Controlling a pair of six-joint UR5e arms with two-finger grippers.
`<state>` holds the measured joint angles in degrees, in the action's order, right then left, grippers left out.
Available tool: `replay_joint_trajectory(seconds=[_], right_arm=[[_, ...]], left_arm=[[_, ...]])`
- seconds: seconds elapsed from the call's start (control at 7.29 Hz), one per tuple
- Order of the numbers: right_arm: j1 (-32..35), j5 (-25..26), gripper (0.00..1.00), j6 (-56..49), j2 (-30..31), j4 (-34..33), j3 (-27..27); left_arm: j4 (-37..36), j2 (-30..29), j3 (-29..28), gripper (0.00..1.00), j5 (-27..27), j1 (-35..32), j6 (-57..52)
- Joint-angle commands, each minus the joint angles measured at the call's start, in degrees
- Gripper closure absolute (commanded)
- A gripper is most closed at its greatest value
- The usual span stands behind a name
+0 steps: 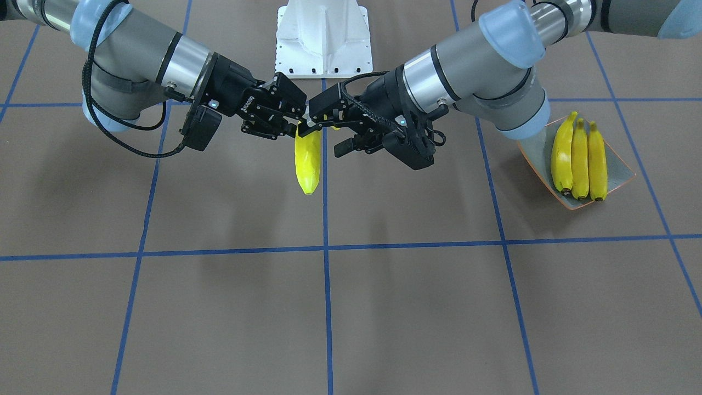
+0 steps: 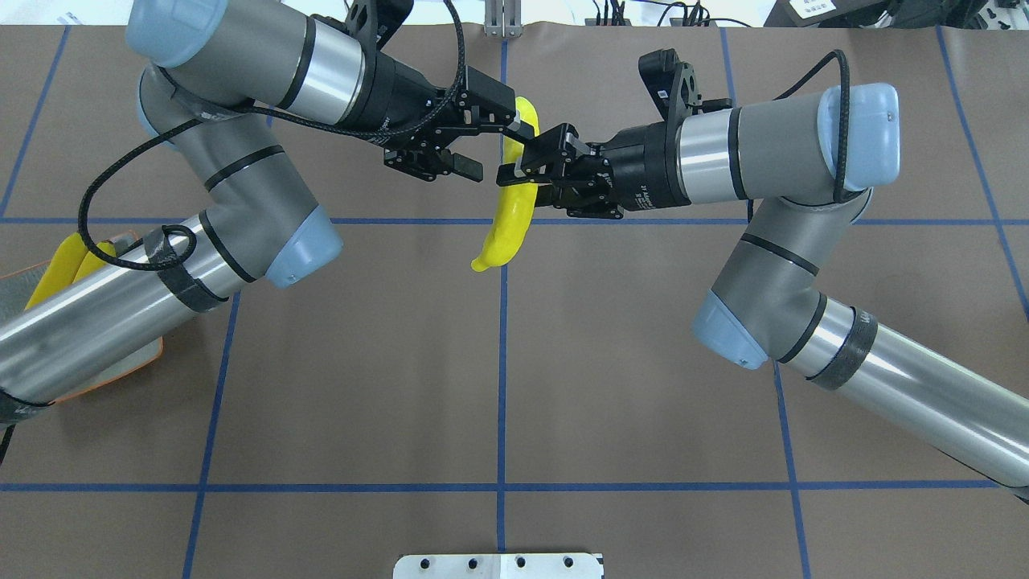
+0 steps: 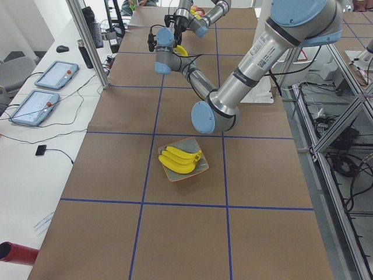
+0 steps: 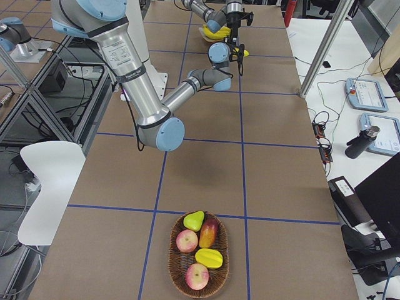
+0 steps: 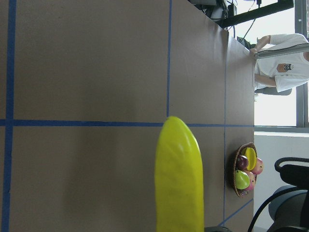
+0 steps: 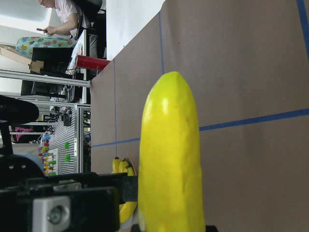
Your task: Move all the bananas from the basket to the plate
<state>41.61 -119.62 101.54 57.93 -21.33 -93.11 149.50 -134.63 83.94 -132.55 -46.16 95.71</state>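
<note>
Brown table, plate toward its left end carried three bananas side by side, fourth banana hung above the table's middle, right gripper with jaws clamped on its upper half, left gripper with jaws spread wide just beside it.

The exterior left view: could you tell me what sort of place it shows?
Likely a robotics lab: grey touchscreen pendants on a white bench, a brown table gridded with blue tape.
</note>
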Motion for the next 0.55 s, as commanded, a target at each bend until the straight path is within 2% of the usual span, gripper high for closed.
replay_joint_trajectory(seconds=[0.0,0.41], right_arm=[[-0.04,0.09,1.0,-0.2,-0.18,0.06,-0.06],[-0.3,0.09,1.0,-0.2,-0.1,0.41,-0.58]], left_arm=[[0.0,-0.11,-0.09,0.18,0.01,0.37,0.0],[0.0,-0.2,0.0,0.27,0.1,0.46,0.0]])
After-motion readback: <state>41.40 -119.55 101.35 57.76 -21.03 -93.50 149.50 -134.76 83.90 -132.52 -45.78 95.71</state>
